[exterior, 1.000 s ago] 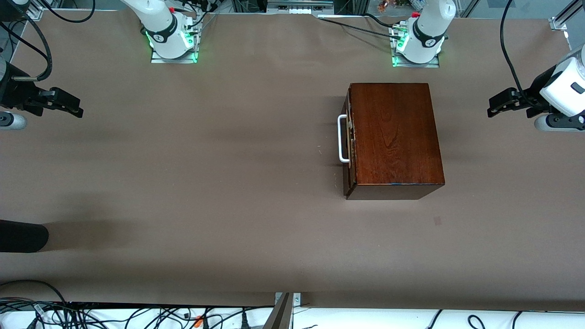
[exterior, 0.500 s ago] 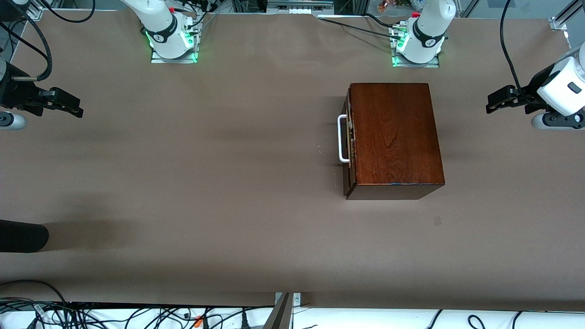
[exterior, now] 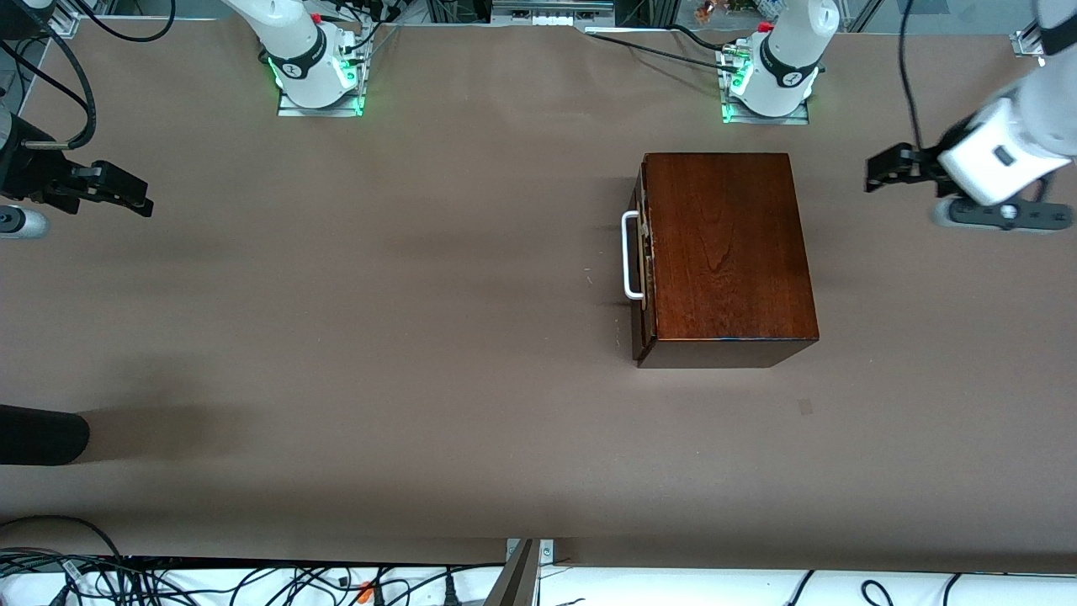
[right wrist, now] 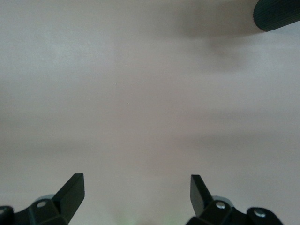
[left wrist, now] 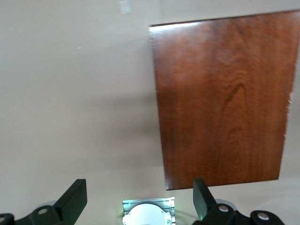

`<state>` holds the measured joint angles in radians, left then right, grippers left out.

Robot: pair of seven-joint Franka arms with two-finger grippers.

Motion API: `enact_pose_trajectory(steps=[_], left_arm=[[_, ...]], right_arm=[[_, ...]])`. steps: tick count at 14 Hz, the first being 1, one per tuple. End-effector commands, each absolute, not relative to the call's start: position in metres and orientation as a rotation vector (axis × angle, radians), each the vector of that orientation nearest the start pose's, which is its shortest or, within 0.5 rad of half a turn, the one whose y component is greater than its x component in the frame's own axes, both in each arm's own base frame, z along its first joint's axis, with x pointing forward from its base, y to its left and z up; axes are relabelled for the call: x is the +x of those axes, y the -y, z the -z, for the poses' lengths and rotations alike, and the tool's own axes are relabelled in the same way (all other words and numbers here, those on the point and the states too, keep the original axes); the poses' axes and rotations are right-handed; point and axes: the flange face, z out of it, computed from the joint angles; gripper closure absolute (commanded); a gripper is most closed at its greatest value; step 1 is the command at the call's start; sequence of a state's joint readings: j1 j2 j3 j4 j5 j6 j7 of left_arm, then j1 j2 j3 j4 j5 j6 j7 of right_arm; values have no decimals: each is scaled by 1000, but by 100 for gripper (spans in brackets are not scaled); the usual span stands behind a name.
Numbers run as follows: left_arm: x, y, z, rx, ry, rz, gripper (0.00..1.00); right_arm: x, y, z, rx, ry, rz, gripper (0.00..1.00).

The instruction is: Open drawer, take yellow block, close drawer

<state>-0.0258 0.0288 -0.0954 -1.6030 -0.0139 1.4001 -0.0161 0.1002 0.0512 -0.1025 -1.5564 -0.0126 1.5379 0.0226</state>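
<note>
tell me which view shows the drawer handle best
The front view: the white handle shows whole on the shut drawer, facing the right arm's end of the table. The left wrist view shows only the box top; the right wrist view shows bare table.

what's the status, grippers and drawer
Left gripper open, over the table at its arm's end, beside the box. Right gripper open, waiting at its end. Drawer shut, handle unobstructed. Block unseen.
</note>
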Motion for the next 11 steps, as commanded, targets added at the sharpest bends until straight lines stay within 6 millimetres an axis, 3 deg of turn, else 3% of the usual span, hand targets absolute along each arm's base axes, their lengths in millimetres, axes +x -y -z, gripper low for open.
enact_pose_trajectory(steps=[1, 3, 5, 8, 11], left_arm=[[537, 124, -575, -3108, -324, -395, 0], [534, 174, -564, -3095, -432, -390, 0], [534, 230, -545, -3102, -405, -348, 0], [528, 324, -494, -3102, -303, -266, 0], [508, 395, -441, -3004, -253, -161, 0]], right_arm=[[561, 1, -603, -3141, -29, -101, 0], [561, 1, -602, -3141, -29, -103, 0], [561, 1, -602, -3141, -29, -103, 0], [561, 1, -602, -3141, -29, -103, 0], [561, 1, -602, -3141, -29, -103, 0]])
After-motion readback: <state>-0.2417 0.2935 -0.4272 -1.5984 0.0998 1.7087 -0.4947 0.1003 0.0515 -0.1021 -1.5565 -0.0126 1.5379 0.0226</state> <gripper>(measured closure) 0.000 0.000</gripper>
